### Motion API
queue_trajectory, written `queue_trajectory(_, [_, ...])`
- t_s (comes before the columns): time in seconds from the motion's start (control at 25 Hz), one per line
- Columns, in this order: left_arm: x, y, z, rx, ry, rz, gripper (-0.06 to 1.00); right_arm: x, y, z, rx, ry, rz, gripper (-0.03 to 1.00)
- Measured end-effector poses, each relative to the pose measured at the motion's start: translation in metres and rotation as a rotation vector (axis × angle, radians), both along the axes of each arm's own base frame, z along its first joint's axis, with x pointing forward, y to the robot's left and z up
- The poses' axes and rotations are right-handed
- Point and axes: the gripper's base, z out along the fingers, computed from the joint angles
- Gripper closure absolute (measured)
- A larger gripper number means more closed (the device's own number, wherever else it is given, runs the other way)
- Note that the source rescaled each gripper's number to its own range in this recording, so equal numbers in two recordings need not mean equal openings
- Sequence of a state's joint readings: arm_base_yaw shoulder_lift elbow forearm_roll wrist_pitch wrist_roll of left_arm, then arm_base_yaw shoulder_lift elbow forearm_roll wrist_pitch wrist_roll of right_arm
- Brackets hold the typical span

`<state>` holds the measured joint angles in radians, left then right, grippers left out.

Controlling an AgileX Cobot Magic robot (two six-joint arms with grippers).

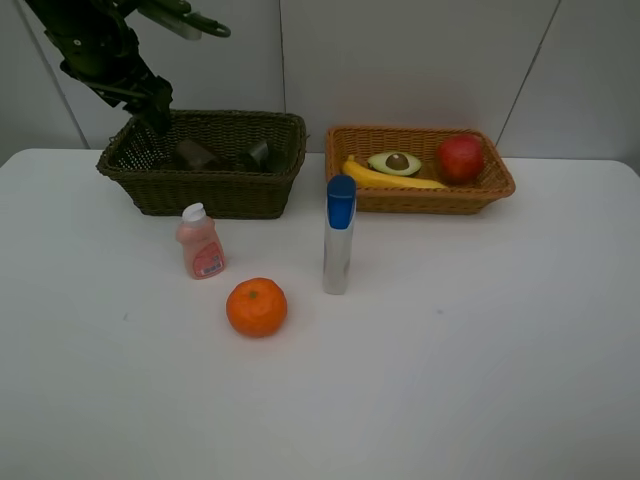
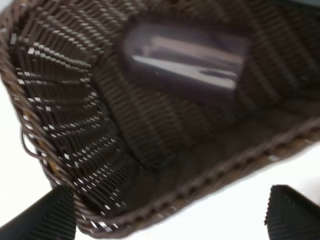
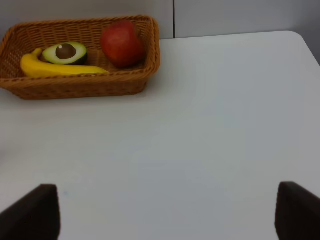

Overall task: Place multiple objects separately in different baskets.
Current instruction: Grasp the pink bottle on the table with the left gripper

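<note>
The dark olive-brown basket (image 1: pixel 205 190) stands at the back left. A pinkish-brown cup (image 1: pixel 195 153) and a dark green pump bottle (image 1: pixel 257 155) lie inside it. My left gripper (image 1: pixel 152 118) hangs open over this basket's left end. In the left wrist view the open left gripper (image 2: pixel 170 215) is above the wicker floor (image 2: pixel 75 110), near the lying cup (image 2: pixel 185 60). The light orange-tan basket (image 1: pixel 420 198) holds a banana (image 1: pixel 390 178), an avocado half (image 1: pixel 395 162) and a red apple (image 1: pixel 460 157). My right gripper (image 3: pixel 165 212) is open over bare table, away from that basket (image 3: pixel 75 87).
On the table in front of the baskets stand a pink white-capped bottle (image 1: pixel 200 241) and an upright silver blue-capped tube (image 1: pixel 338 235). An orange (image 1: pixel 256 306) lies nearer the front. The right arm is outside the exterior view.
</note>
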<state>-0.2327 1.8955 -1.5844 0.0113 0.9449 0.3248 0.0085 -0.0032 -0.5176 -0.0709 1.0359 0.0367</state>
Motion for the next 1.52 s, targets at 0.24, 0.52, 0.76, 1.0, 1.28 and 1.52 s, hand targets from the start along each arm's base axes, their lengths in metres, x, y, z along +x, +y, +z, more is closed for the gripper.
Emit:
queue_trajectory(0.24, [-0.018,-0.023,0.006,0.009,0.074,-0.06,-0.05,0.0,0.0,0.0,0.0,0.0,0.0,0.12])
queue_trajectory(0.52, [-0.04,-0.049,0.003,0.016,0.215,-0.129,-0.05,0.0,0.0,0.0,0.0,0.0,0.0,0.12])
queue_trajectory(0.76, [-0.05,-0.067,0.002,0.039,0.242,-0.215,-0.05,0.0,0.0,0.0,0.0,0.0,0.0,0.12])
queue_trajectory(1.0, [-0.054,-0.074,0.002,0.042,0.243,-0.244,-0.05,0.0,0.0,0.0,0.0,0.0,0.0,0.12])
queue_trajectory(1.28, [-0.063,-0.072,-0.021,0.062,0.296,-0.247,-0.05,0.0,0.0,0.0,0.0,0.0,0.0,0.12])
queue_trajectory(1.52, [-0.068,-0.069,-0.049,0.078,0.312,-0.279,-0.05,0.0,0.0,0.0,0.0,0.0,0.0,0.12])
